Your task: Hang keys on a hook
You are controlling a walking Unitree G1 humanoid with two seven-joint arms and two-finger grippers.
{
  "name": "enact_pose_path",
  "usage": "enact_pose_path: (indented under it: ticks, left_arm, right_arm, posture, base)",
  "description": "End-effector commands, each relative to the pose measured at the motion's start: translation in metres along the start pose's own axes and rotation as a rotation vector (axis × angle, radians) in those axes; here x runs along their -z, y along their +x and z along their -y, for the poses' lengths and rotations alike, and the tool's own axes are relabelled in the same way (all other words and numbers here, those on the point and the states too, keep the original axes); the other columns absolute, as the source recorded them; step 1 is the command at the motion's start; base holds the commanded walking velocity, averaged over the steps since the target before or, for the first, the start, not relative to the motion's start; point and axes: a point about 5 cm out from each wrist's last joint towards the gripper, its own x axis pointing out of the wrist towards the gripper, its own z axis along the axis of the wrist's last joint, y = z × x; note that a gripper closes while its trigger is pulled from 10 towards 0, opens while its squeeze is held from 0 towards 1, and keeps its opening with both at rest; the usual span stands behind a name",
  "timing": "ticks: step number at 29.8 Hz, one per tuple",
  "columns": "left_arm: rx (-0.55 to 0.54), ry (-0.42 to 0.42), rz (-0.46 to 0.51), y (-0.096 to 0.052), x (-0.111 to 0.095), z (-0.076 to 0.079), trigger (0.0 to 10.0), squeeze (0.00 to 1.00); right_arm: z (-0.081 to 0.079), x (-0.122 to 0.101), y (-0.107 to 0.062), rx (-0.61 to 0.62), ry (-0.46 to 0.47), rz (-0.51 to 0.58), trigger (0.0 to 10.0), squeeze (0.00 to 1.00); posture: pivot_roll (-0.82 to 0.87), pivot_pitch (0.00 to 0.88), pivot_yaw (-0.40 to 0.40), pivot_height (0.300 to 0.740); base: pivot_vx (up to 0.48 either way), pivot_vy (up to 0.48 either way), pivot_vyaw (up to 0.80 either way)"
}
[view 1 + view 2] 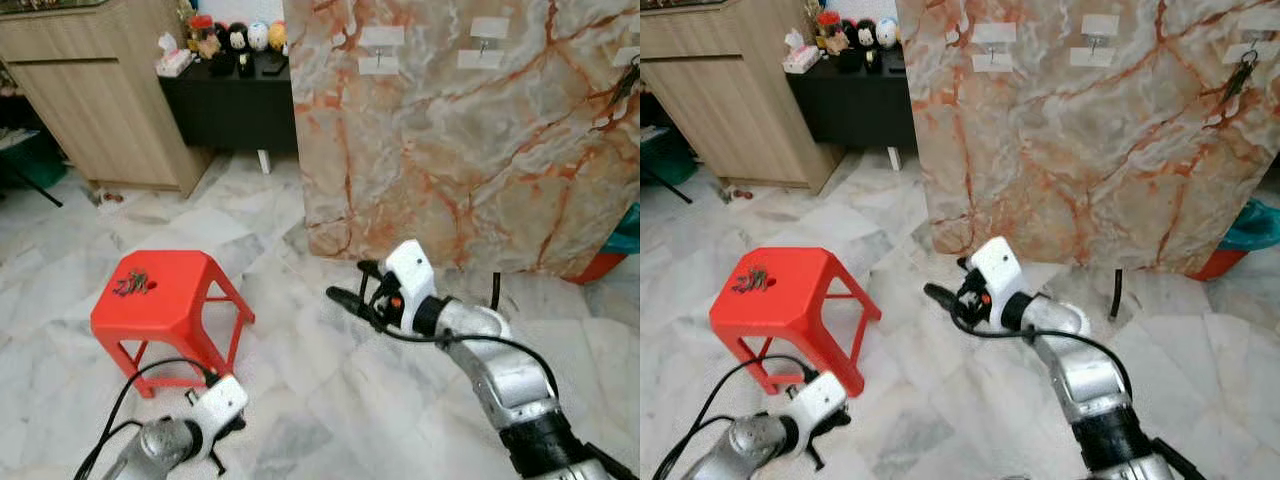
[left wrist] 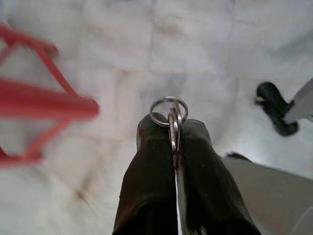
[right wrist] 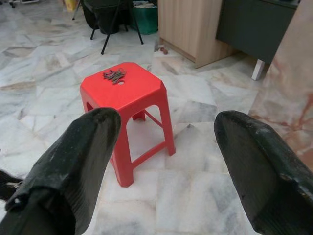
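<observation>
Keys [image 2: 171,120] sit pinched in the left gripper [image 2: 175,147] beside the red stool [image 1: 165,300]; carry them ring-forward to a wall hook [image 1: 379,47]. Right gripper [image 3: 166,161] is spread, empty.

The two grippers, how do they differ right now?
The left gripper is shut on a key ring; the right gripper is open and holds nothing. The left gripper hangs low beside the red stool, while the right gripper is raised and points toward that stool. Both have two black fingers.
</observation>
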Motion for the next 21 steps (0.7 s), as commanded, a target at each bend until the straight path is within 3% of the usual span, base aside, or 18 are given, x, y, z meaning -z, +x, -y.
enact_pose_path:
  ticks: [1, 2, 5, 6, 7, 8, 14, 15, 16, 21]
  left_arm:
    - [0.0, -0.089, -0.092, -0.003, 0.025, 0.002, 10.0, 0.0]
    - [0.018, -0.101, -0.156, -0.003, 0.04, 0.007, 10.0, 0.0]
    - [0.026, -0.134, -0.195, -0.004, 0.052, 0.013, 10.0, 0.0]
    - [0.007, -0.186, -0.184, -0.005, 0.056, 0.013, 10.0, 0.0]
    - [-0.053, -0.261, -0.108, -0.005, 0.054, 0.009, 10.0, 0.0]
    - [-0.073, -0.279, -0.083, -0.005, 0.052, 0.007, 10.0, 0.0]
    - [-0.145, -0.289, 0.297, -0.012, -0.014, -0.02, 10.0, 0.0]
    - [-0.145, -0.289, 0.297, -0.012, -0.014, -0.02, 10.0, 0.0]
    - [-0.163, -0.27, 0.404, -0.017, -0.038, -0.027, 10.0, 0.0]
    - [-0.181, -0.232, 0.63, -0.032, -0.087, -0.033, 10.0, 0.0]
  right_arm:
    - [-0.003, -0.003, 0.0, -0.01, -0.008, 0.005, 10.0, 0.0]
    - [-0.004, -0.003, 0.0, -0.011, -0.007, 0.005, 10.0, 0.0]
    - [-0.005, -0.003, -0.001, -0.011, -0.005, 0.004, 10.0, 0.0]
    - [-0.006, -0.002, -0.001, -0.01, -0.003, 0.004, 10.0, 0.0]
    - [-0.006, -0.002, -0.002, -0.008, -0.001, 0.003, 10.0, 0.0]
    - [-0.006, -0.002, -0.003, -0.007, -0.001, 0.003, 10.0, 0.0]
    - [-0.009, -0.005, -0.003, -0.018, -0.003, 0.007, 10.0, 0.0]
    - [-0.009, -0.005, -0.003, -0.018, -0.003, 0.007, 10.0, 0.0]
    - [-0.009, -0.006, -0.001, -0.02, -0.003, 0.011, 10.0, 0.0]
    - [-0.002, -0.014, -0.002, 0.023, 0.007, 0.05, 10.0, 0.0]
  posture:
    - [0.13, 0.103, 0.077, 0.74]
    - [0.13, 0.108, 0.08, 0.74]
    - [0.13, 0.117, 0.083, 0.74]
    - [0.13, 0.119, 0.083, 0.74]
    - [0.12, 0.123, 0.083, 0.74]
    - [0.12, 0.125, 0.083, 0.74]
    - [0.13, 0.134, 0.074, 0.74]
    - [0.13, 0.134, 0.074, 0.74]
    - [0.13, 0.133, 0.069, 0.74]
    - [0.13, 0.121, 0.059, 0.74]
  base:
    - [0.0, 0.0, 0.0]
    - [0.0, 0.0, 0.0]
    - [0.0, 0.0, 0.0]
    - [0.0, 0.0, 0.0]
    - [0.0, 0.0, 0.0]
    - [0.0, 0.0, 0.0]
    - [0.0, 0.0, 0.0]
    - [0.0, 0.0, 0.0]
    - [0.0, 0.0, 0.0]
    - [0.0, 0.0, 0.0]
